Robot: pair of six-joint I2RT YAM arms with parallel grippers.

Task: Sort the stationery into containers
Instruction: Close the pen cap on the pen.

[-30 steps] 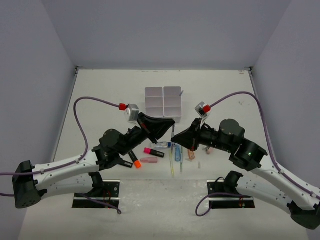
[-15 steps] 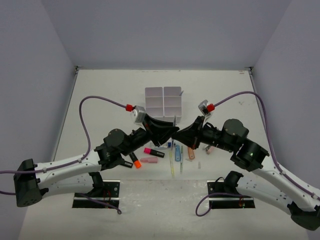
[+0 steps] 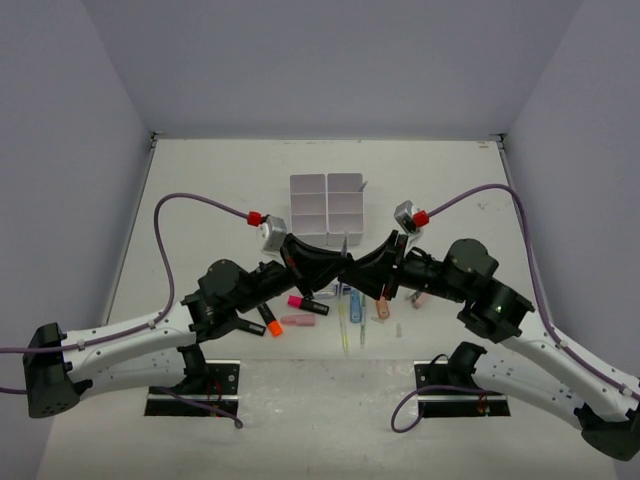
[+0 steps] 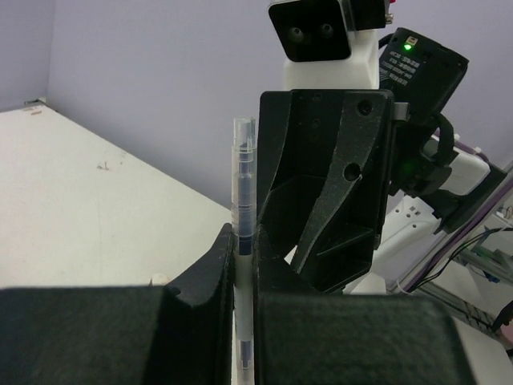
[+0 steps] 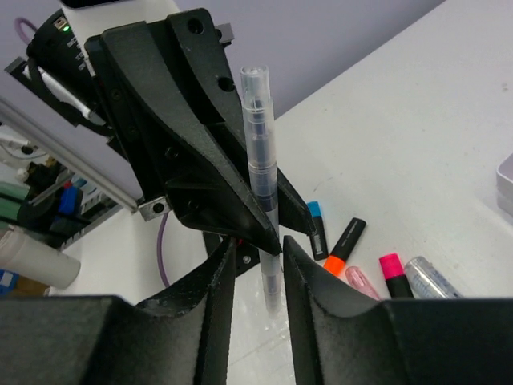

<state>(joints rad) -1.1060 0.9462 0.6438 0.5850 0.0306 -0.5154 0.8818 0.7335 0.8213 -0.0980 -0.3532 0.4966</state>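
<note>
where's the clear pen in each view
Top external: clear pen at centre, just before the tray.
Left wrist: clear pen upright at centre, clamped in the left gripper.
Right wrist: clear pen upright at centre, straddled by the right gripper.
Shared landmark: the left gripper clamping it.

**White arms, black wedge grippers**

The left arm (image 3: 120, 340) and right arm (image 3: 560, 350) have glossy white shells, black joints and black bases (image 3: 48, 370). A purple cable (image 3: 180, 200) with a red connector (image 3: 255, 216) runs to each wrist. The left gripper (image 4: 243, 245) and right gripper (image 5: 258, 250) are matte black wedges with round holes (image 4: 351, 171). A white camera block (image 4: 325, 44) sits beside a green light (image 4: 407, 46).
</note>
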